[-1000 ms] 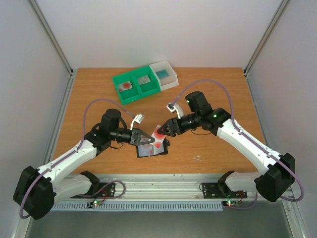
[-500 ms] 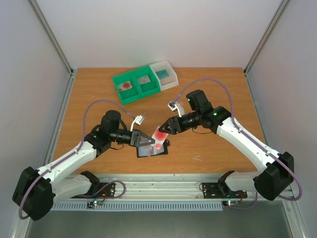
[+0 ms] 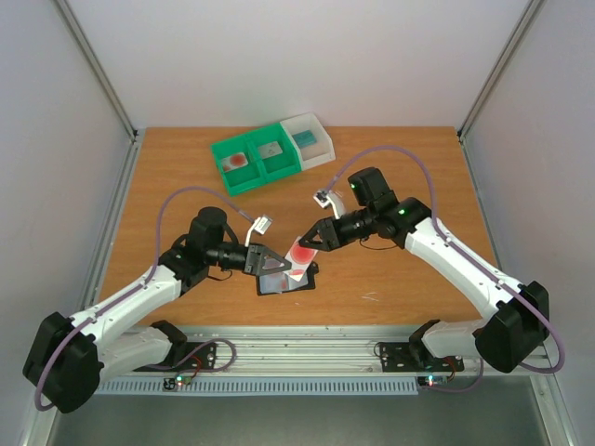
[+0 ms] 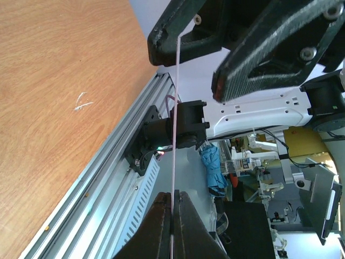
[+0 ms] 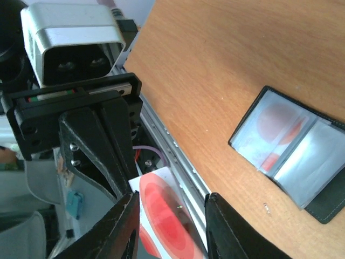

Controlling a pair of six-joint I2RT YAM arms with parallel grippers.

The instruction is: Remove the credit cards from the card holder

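The card holder (image 3: 286,282) lies open on the table, black-edged with grey-blue pockets; in the right wrist view (image 5: 294,156) a red-blotched card shows in its left pocket. My left gripper (image 3: 271,262) is shut on a white credit card with a red blotch (image 3: 298,255) and holds it above the holder. In the left wrist view the card (image 4: 175,135) is edge-on between my closed left gripper (image 4: 173,202). My right gripper (image 3: 311,240) is open, with its fingers on either side of the card's far end (image 5: 164,216). One right finger (image 4: 178,27) touches the card's edge.
A green two-compartment bin (image 3: 256,160) and a white bin (image 3: 309,139) stand at the back of the table; the green one holds a red-blotched card. The aluminium rail (image 3: 307,348) runs along the near table edge.
The card has stayed at about the same height and angle between the two grippers. The right gripper has closed slightly around it.
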